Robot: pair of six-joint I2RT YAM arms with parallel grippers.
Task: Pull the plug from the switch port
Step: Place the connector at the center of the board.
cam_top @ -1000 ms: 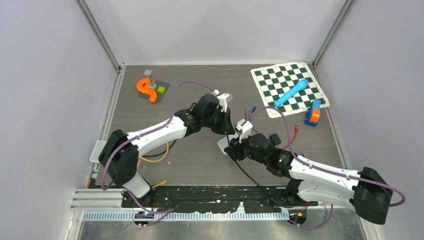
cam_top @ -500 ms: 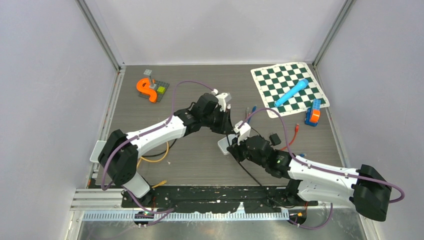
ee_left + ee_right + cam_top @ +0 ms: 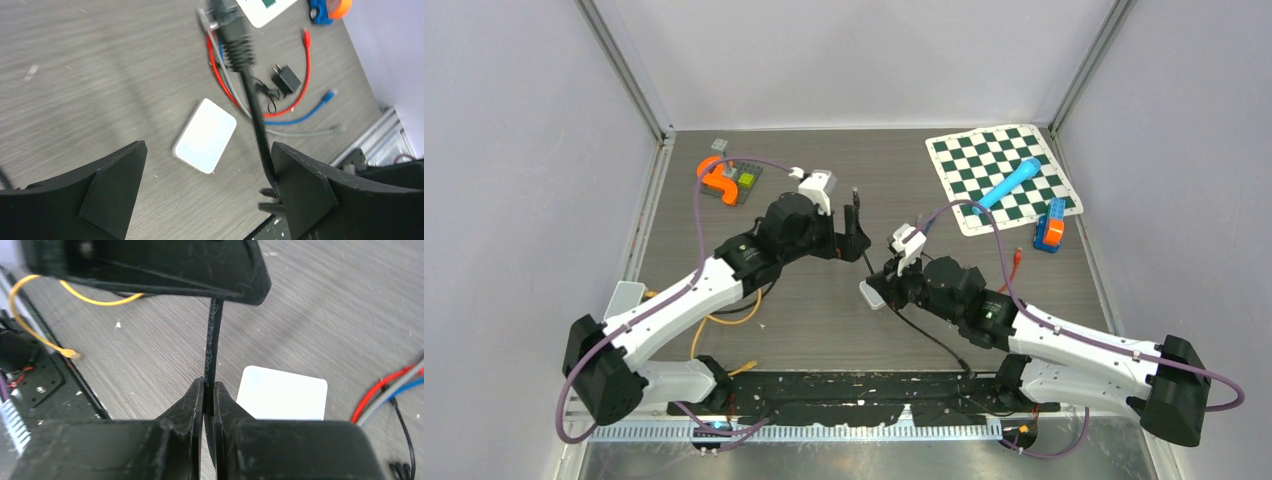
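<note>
Top external: woodgrain table [image 3: 824, 320], lavender walls [image 3: 854, 60]

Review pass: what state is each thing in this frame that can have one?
left gripper: jaws open, wide apart
right gripper: jaws shut on the black cable
black cable: pinched, held up off the table
plug: out of the port, in the air
switch: flat on the table, no cable seen in it

No lettering can be read anywhere in these views. The thin black rubber cable [image 3: 212, 335] carries a faint pale streak along its jacket, possibly printed marking, but it is too blurred to make out.
</note>
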